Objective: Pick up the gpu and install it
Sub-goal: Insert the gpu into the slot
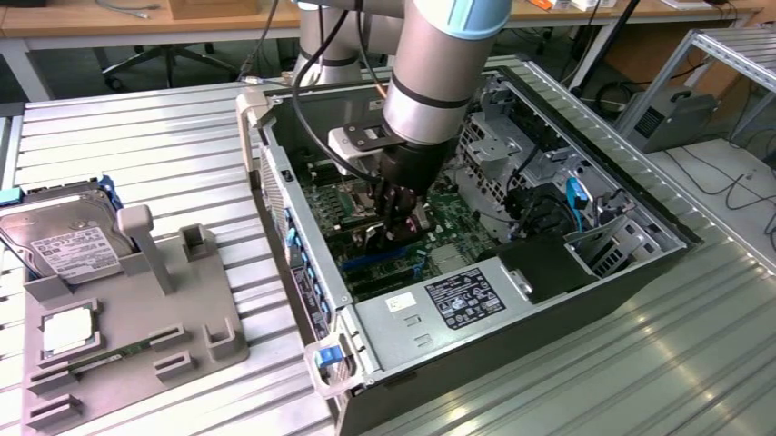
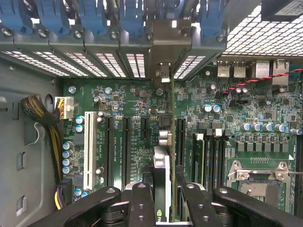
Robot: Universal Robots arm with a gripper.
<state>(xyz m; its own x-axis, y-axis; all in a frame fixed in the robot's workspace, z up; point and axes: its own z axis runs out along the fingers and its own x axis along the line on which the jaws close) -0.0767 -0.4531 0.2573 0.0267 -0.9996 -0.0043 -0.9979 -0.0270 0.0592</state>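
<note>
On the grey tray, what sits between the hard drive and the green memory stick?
A flat, silvery square chip in its own recess of the tray, as the exterior view shows.

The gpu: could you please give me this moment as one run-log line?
stage: install | jaws: closed on gpu | gpu: upright, edge-on above motherboard, inside computer case | seated: cannot tell

Hard drive [image 1: 61, 243], memory stick [image 1: 115, 355] resting on grey fixture [image 1: 182, 309].

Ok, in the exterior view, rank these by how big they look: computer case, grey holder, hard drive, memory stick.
1. computer case
2. grey holder
3. hard drive
4. memory stick, a thin strip, clearly smallest
</note>
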